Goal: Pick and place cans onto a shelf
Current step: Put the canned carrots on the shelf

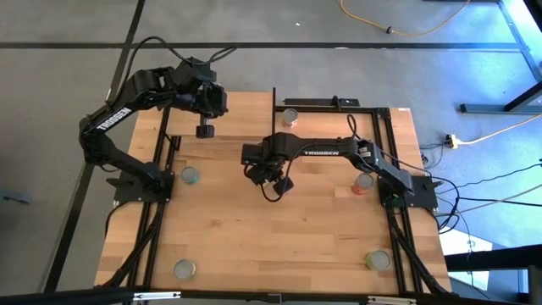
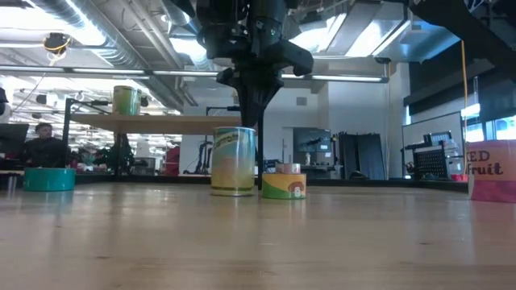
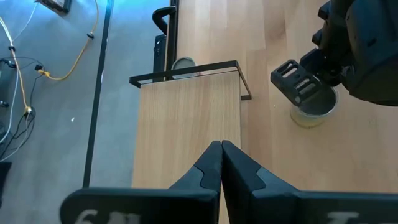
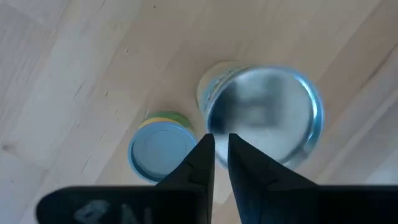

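Observation:
A tall can with a pale green and yellow label [image 2: 234,161] stands upright on the table's middle, its silvery top [image 4: 264,115] up. A short yellow-green can [image 2: 284,185] stands beside it. My right gripper [image 4: 217,144] points down over the tall can's rim, its fingers a narrow gap apart. The shelf [image 3: 186,112] is a raised light-wood board at the far left, and one can [image 2: 125,101] stands on it. My left gripper [image 3: 221,152] hangs shut above the shelf, holding nothing. My right gripper comes at the tall can from above, fingertips [image 2: 256,121] right at the edge of its top [image 4: 211,127]. Whether they touch the rim I cannot tell. The can stands upright with its base on the table.
More cans stand on the table: a teal one [image 1: 190,175] at the left, a red one [image 1: 362,182] at the right, two near the front corners [image 1: 185,269] [image 1: 378,259], and one [image 1: 290,116] past the shelf's black end rail [image 3: 186,68]. People sit in the room behind.

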